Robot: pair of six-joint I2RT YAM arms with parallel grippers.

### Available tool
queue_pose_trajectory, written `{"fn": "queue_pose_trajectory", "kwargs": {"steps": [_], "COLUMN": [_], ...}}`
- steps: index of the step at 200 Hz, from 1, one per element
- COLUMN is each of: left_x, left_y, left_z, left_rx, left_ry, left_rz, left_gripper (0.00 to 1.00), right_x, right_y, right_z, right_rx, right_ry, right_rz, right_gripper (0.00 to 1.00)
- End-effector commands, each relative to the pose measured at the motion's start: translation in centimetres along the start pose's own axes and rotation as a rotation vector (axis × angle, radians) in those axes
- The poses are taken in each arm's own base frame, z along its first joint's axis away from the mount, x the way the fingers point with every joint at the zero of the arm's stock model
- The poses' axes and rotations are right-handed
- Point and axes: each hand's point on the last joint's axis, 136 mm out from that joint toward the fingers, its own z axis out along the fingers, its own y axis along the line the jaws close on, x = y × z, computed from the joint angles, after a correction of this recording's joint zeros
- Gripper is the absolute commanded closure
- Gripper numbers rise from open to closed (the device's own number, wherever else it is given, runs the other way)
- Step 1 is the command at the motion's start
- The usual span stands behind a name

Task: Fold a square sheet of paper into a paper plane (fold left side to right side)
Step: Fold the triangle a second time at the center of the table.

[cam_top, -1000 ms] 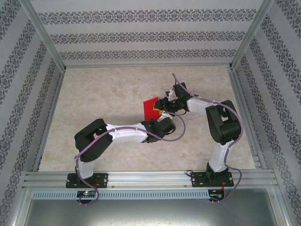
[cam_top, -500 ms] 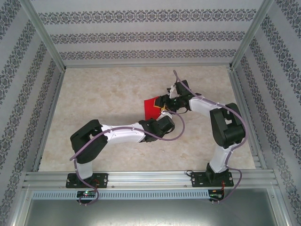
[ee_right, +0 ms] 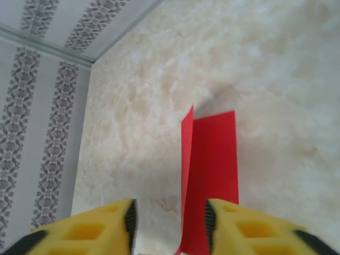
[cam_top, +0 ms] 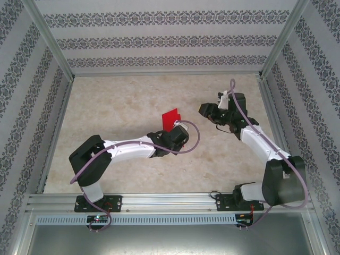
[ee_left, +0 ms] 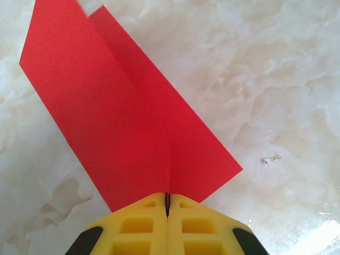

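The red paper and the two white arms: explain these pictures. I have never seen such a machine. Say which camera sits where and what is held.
These are two robot arms bolted at the near edge of a marbled table. The wide picture looks down from above and behind them; the other two come from a camera on each wrist, so the yellow blocks are that arm's own fingers. The left gripper is shut on a folded red sheet of paper, pinching it at the loose edge of the flap. The right gripper is open, holds nothing and faces the paper without touching it.
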Motion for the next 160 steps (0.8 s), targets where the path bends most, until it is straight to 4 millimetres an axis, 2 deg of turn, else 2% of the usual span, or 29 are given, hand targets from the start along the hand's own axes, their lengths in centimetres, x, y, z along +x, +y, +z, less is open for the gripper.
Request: {"fn": "queue_pose_trajectory", "kwargs": {"steps": [1,26,45,85,133,160], "left_x": [-1.2,-1.3,-1.2,-1.2,-0.8,-0.5], "left_y": [0.2,0.7,1.0,1.7,2.4,2.9], "left_z": [-0.7,-0.9,-0.9,-1.0,-0.6,-0.3], "left_rx": [0.053,0.069,0.086,0.133,0.203,0.217], "left_ry": [-0.039,-0.053,-0.057,-0.065,-0.053,-0.048], "left_rz": [-0.085,-0.122,-0.151,-0.225,-0.311,-0.337], "left_gripper": [1.00,1.00,1.00,1.00,1.00,1.00], "right_x": [2.7,5.2,6.9,9.7,11.1,11.9], "right_y": [-2.7,-4.7,-5.7,-5.7,-4.3,-4.2], "right_z": [0.0,0.7,1.5,4.0,6.6,7.5], "right_rx": [0.075,0.095,0.107,0.106,0.077,0.098], "right_ry": [0.057,0.114,0.157,0.238,0.288,0.315], "right_rz": [0.007,0.057,0.083,0.090,0.089,0.085], "right_gripper": [0.72,0.90,1.00,1.00,1.00,1.00]}}
